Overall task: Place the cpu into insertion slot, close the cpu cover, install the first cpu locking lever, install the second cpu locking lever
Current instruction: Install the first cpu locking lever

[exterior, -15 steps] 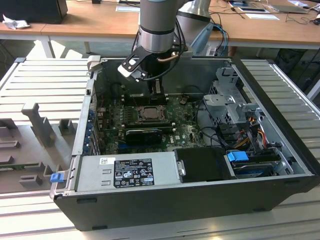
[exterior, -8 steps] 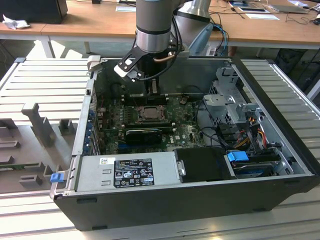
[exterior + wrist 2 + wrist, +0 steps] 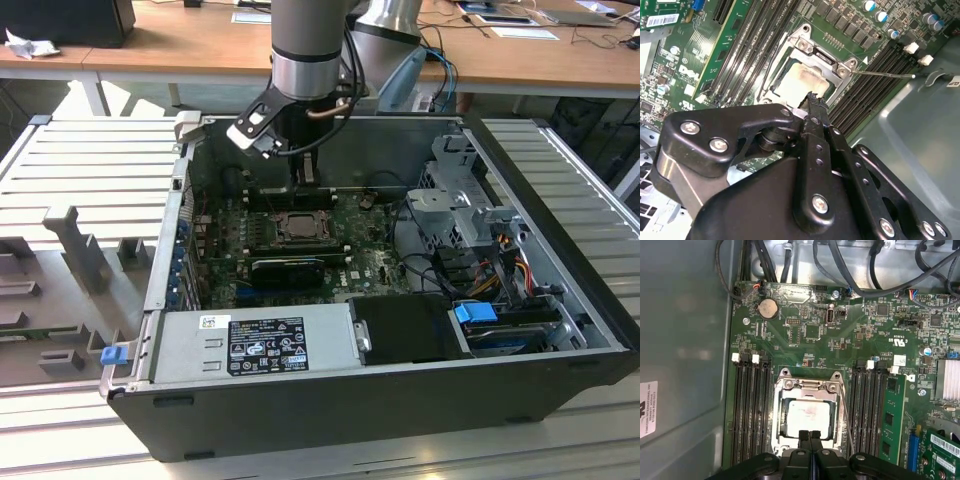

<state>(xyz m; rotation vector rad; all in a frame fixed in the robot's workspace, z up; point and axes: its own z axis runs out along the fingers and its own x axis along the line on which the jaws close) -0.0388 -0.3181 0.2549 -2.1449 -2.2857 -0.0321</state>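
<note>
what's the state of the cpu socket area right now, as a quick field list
cpu: seated in the insertion slot, pale face showing through the cover's cut-out
cpu cover: down flat over the chip
locking lever: thin wire rod beside the cover, slanting toward the memory slots; looks unlatched
gripper: fingers together, tips over one edge of the cover, contact unclear
setting: green motherboard inside an open computer case

the gripper [image 3: 308, 178] hangs just above the insertion slot [image 3: 298, 226].
</note>
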